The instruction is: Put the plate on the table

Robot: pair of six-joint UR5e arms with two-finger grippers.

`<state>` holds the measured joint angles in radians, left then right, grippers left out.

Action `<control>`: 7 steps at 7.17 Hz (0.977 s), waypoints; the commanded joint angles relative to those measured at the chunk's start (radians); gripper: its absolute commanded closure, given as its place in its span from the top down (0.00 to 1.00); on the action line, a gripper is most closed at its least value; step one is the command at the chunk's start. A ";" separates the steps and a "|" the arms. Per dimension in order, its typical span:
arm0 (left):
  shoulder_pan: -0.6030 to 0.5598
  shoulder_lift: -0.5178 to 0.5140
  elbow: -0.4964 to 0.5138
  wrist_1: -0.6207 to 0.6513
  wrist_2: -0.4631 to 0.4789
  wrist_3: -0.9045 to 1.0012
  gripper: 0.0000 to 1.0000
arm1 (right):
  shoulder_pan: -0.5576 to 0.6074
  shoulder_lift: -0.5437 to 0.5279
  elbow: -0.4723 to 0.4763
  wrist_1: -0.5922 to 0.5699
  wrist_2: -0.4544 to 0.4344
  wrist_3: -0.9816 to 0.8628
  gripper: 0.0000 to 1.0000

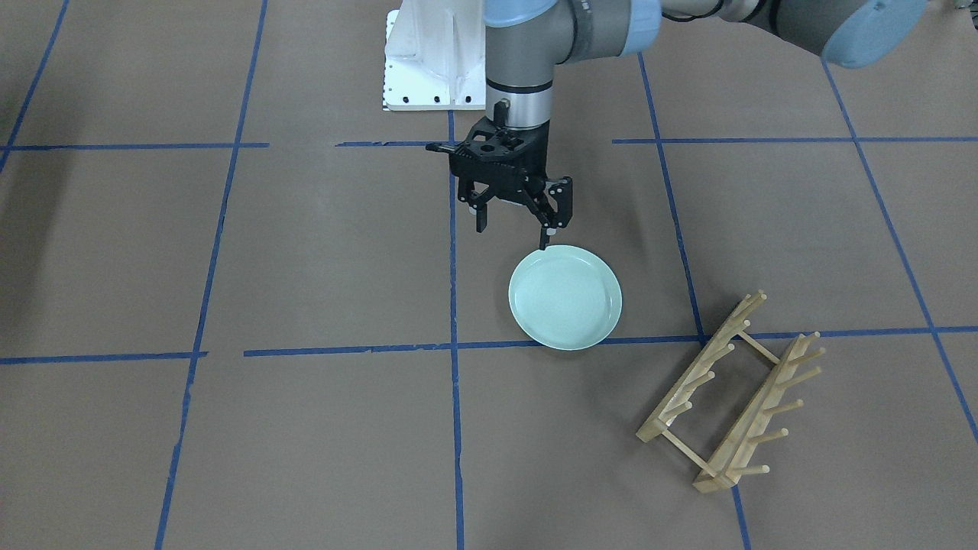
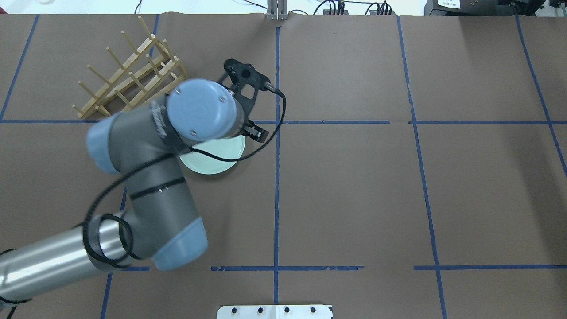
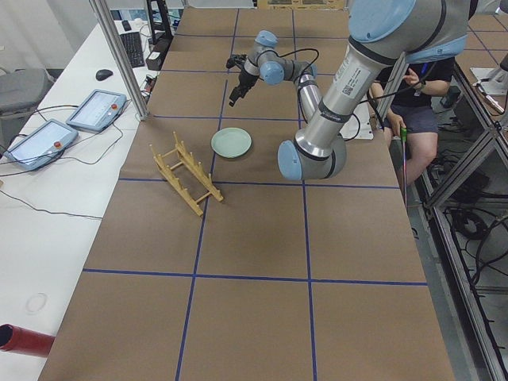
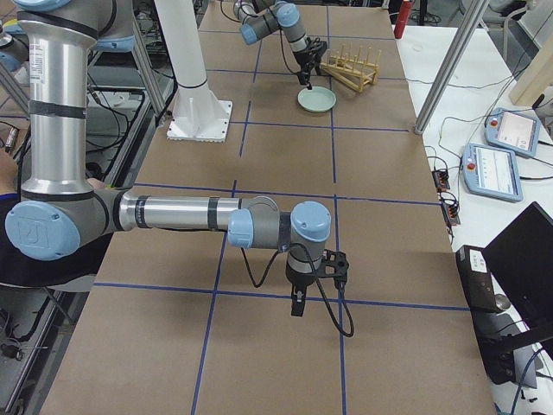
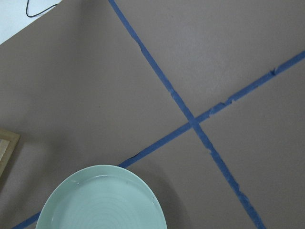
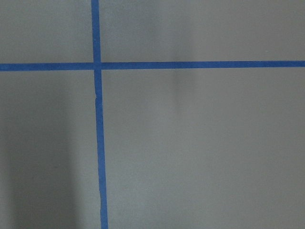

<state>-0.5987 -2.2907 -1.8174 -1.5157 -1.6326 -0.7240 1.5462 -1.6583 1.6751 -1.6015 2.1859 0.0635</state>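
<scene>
The pale mint-green plate (image 1: 565, 298) lies flat on the brown table (image 1: 306, 252), over a blue tape line. My left gripper (image 1: 512, 237) hangs well above the plate's rim on the robot's side, open and empty. The overhead view shows the plate (image 2: 217, 159) partly hidden under my left wrist. The left wrist view shows the plate (image 5: 102, 200) at the bottom left. My right gripper (image 4: 315, 277) points down over bare table far from the plate; it is open.
A light wooden peg rack (image 1: 733, 393) stands on the table beside the plate, on the side away from the robot; it also shows in the overhead view (image 2: 128, 71). The white robot base (image 1: 432, 61) is at the near table edge. Blue tape lines (image 6: 97, 143) cross the table.
</scene>
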 commanded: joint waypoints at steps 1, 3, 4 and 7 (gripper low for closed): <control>-0.253 0.080 -0.075 -0.001 -0.307 0.003 1.00 | 0.000 0.000 0.000 0.000 0.000 0.001 1.00; -0.518 0.216 -0.094 0.006 -0.540 0.146 1.00 | 0.000 0.000 0.000 0.000 0.000 0.001 1.00; -0.606 0.331 -0.102 0.006 -0.571 0.316 1.00 | 0.000 0.000 0.000 0.000 0.000 0.001 1.00; -0.809 0.606 -0.039 0.008 -0.593 0.619 1.00 | 0.000 0.000 0.000 0.000 0.000 -0.001 1.00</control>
<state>-1.3186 -1.7953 -1.8909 -1.5076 -2.2083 -0.2264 1.5463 -1.6583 1.6751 -1.6015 2.1865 0.0641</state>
